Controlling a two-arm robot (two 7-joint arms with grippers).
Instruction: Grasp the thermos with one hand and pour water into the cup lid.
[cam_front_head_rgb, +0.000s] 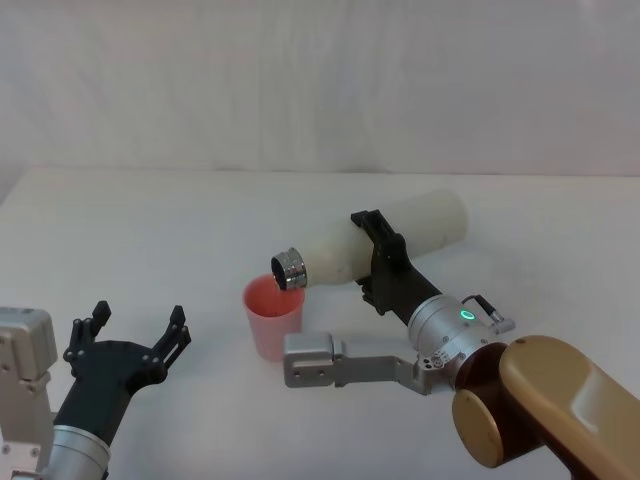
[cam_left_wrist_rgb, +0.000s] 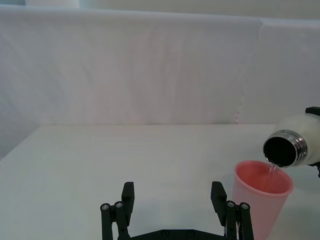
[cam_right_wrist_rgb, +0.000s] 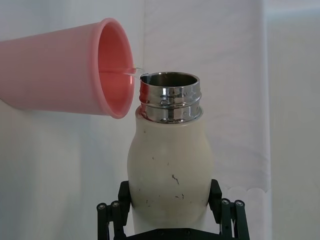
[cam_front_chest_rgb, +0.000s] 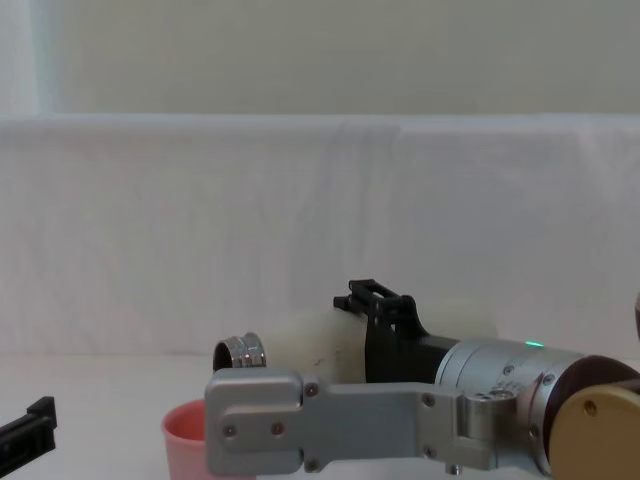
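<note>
Right claw (cam_front_head_rgb: 372, 255) clamped around the cream thermos (cam_front_head_rgb: 400, 237), thermos tipped nearly flat above the white table (cam_front_head_rgb: 150, 230), steel neck over the pink cup lid (cam_front_head_rgb: 272, 315), thin water stream falling in, left claw (cam_front_head_rgb: 130, 335) spread wide, empty, near the cup lid.

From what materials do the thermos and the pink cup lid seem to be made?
The thermos has a cream-white matte body, probably painted metal, with small dark scuffs. Its neck looks like polished steel: shiny, reflective and ringed with ridges. The cup lid appears to be smooth salmon-pink plastic with a rounded rim. The right claw holds the thermos.
</note>
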